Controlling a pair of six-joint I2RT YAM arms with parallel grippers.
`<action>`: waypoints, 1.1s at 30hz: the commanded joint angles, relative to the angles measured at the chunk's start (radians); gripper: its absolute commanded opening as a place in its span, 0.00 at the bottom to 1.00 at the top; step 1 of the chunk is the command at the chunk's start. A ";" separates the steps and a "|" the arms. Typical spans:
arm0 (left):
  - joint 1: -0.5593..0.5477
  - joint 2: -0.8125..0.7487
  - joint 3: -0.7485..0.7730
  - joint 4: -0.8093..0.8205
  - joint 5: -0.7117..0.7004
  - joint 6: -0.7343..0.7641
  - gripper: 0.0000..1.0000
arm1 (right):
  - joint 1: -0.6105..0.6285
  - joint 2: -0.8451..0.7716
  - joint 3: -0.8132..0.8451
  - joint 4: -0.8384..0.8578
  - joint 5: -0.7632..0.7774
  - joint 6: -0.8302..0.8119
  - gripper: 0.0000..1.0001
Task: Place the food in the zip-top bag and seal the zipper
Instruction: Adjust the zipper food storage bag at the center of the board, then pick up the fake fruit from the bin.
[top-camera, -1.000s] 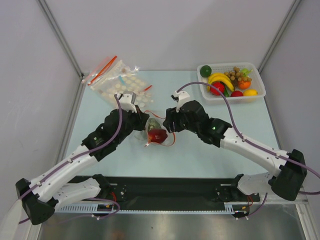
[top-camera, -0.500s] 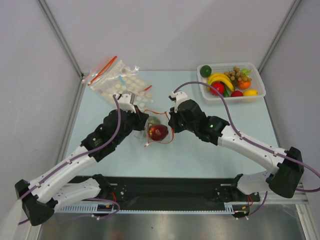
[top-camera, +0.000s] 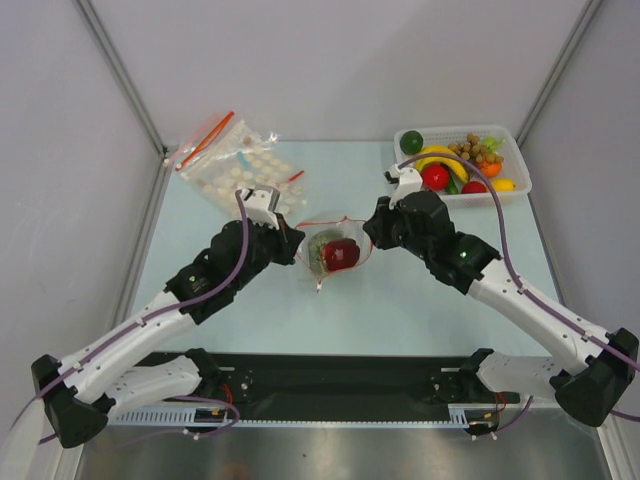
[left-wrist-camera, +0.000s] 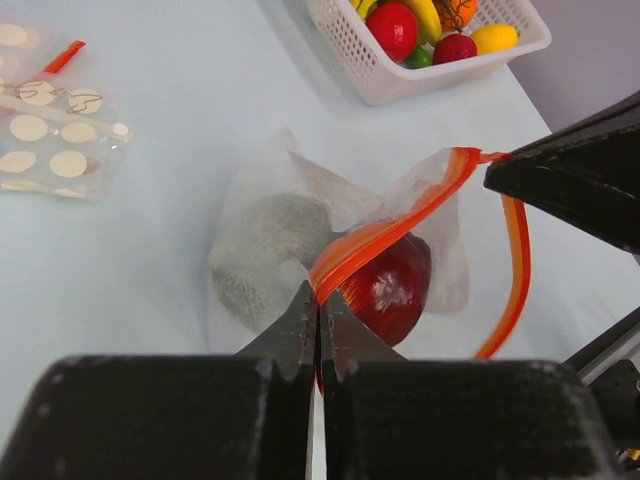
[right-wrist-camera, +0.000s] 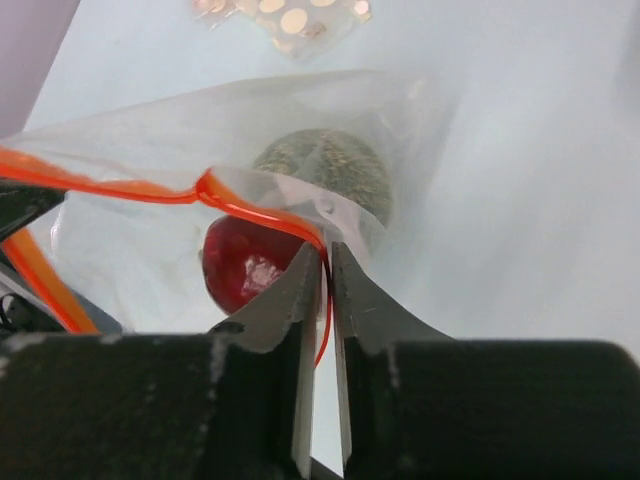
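The clear zip-top bag (top-camera: 334, 250) hangs between my two grippers over the table's middle. Inside it are a rough grey-green ball (top-camera: 317, 250) and a shiny red round fruit (top-camera: 343, 254). My left gripper (top-camera: 297, 243) is shut on the left end of the red zipper (top-camera: 336, 220). My right gripper (top-camera: 372, 232) is shut on its right end. In the left wrist view the gripper (left-wrist-camera: 318, 296) pinches the strip (left-wrist-camera: 400, 225) above the red fruit (left-wrist-camera: 392, 285) and the ball (left-wrist-camera: 265, 245). In the right wrist view the gripper (right-wrist-camera: 327, 252) pinches the strip (right-wrist-camera: 250, 208) over the fruit (right-wrist-camera: 243, 265) and the ball (right-wrist-camera: 325, 165). The mouth gapes open.
A white basket (top-camera: 519, 170) at the back right holds bananas, a grape bunch, red fruits and other toy produce, with a dark green ball (top-camera: 411, 142) at its left corner. Disc-patterned clear bags (top-camera: 235, 165) lie at the back left.
My right gripper has moved right and back with its end of the zipper. The bag has shifted right and farther back, and its mouth is pulled wider between the grippers.
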 joint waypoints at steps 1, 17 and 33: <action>-0.007 -0.065 0.021 0.026 -0.086 0.034 0.00 | -0.049 0.003 -0.006 0.051 -0.095 0.014 0.21; -0.011 -0.037 0.009 0.052 -0.083 0.042 0.00 | -0.198 -0.115 -0.114 0.160 -0.094 0.018 0.64; -0.011 -0.030 0.007 0.071 -0.013 0.042 0.00 | -0.474 0.322 0.099 0.462 0.061 0.026 0.78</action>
